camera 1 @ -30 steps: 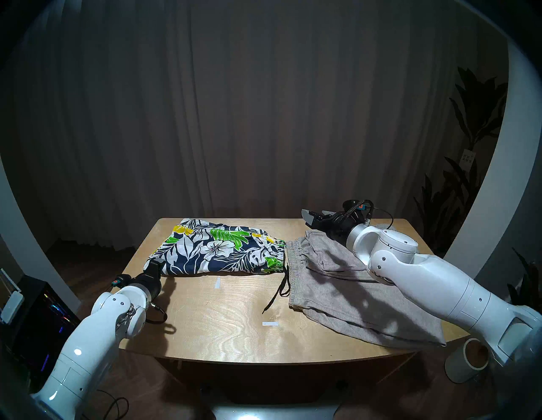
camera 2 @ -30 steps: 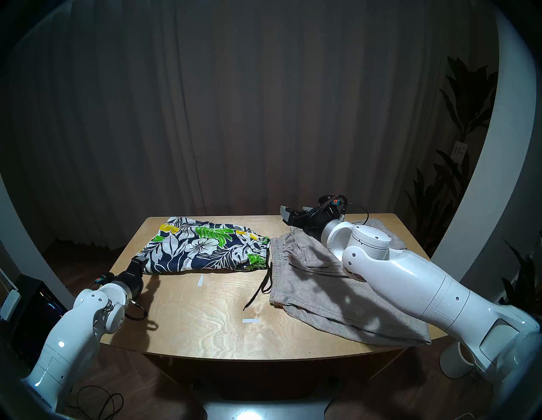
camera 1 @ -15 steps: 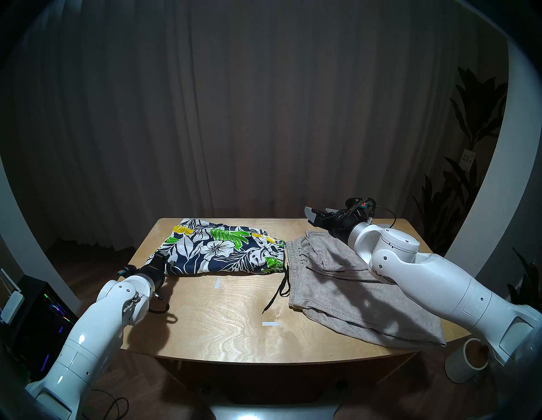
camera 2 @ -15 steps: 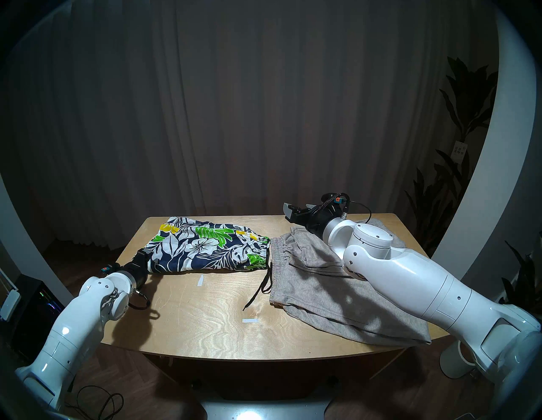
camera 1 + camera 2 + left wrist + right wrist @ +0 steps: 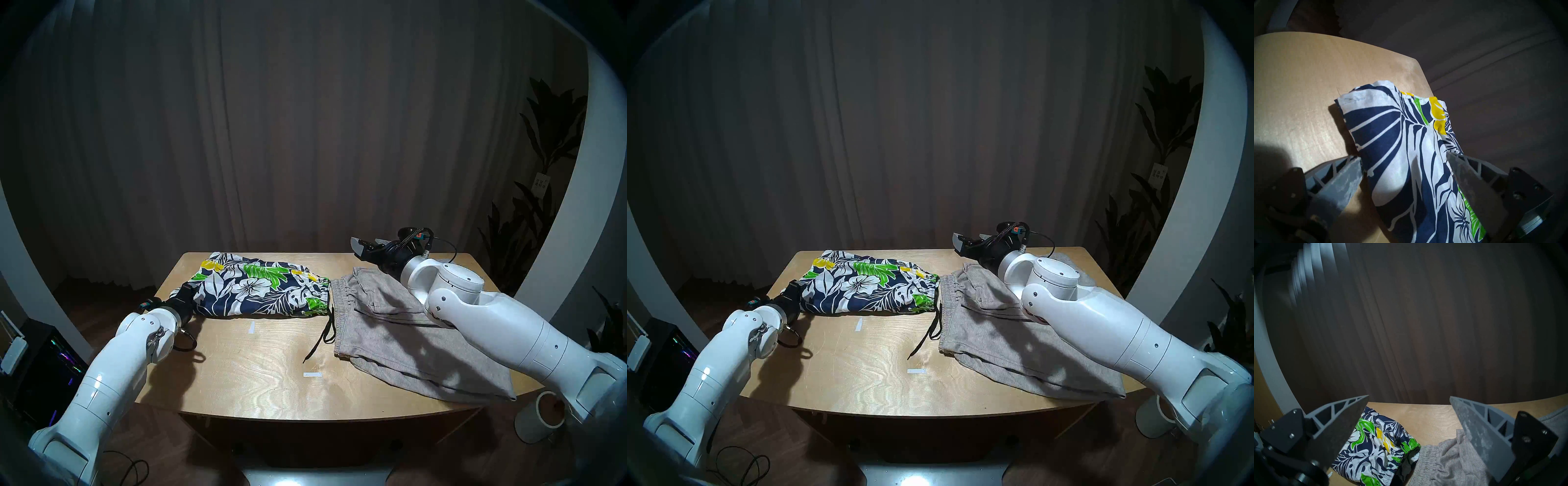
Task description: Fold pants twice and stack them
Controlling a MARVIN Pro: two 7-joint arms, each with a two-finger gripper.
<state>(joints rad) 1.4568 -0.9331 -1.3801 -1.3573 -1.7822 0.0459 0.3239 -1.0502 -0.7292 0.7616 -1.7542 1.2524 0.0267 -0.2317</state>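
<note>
The leaf-print shorts lie flat at the back left of the table, waistband toward the middle, black drawstring trailing forward. My left gripper is open at their left hem; in the left wrist view its fingers stand on either side of the cloth without pinching it. The light-grey shorts lie spread on the right, one leg hanging over the front right edge. My right gripper is open and empty, held in the air above their back edge; the right wrist view shows both pairs below it.
The wooden table carries two small white tape marks. A white cylinder stands on the floor at the front right. A dark box sits at the left. Curtains hang behind.
My left gripper has moved away from me and to the right, from just off the leaf-print shorts' near left corner onto their left hem. The right gripper has hardly moved.
</note>
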